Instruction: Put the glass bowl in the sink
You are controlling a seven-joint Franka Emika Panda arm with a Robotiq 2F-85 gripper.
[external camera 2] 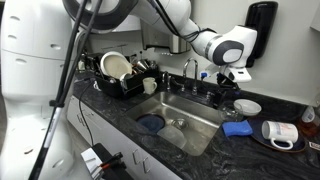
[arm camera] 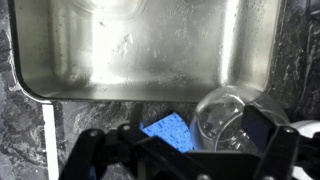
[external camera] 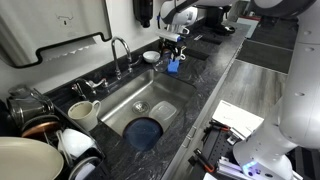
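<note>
The glass bowl (arm camera: 222, 120) is small and see-through and rests on the dark speckled counter just off the sink's near rim, beside a blue sponge (arm camera: 167, 130). In both exterior views it shows as a clear bowl (external camera: 151, 57) (external camera 2: 247, 106) to the side of the faucet. The steel sink (arm camera: 60, 60) (external camera: 165, 95) (external camera 2: 200, 112) fills the top of the wrist view. My gripper (arm camera: 180, 150) (external camera: 172, 44) (external camera 2: 234, 77) hovers above the bowl and sponge, open and holding nothing. The bowl lies close to one dark finger pad (arm camera: 258, 126).
A blue dish (external camera: 145, 132) (external camera 2: 152, 123) lies in the sink basin. The curved faucet (external camera: 120, 50) (external camera 2: 188, 70) stands at the back rim. A rack of white bowls (external camera 2: 118, 70) is beyond the sink. A white mug on a dark plate (external camera 2: 280, 132) sits near the sponge.
</note>
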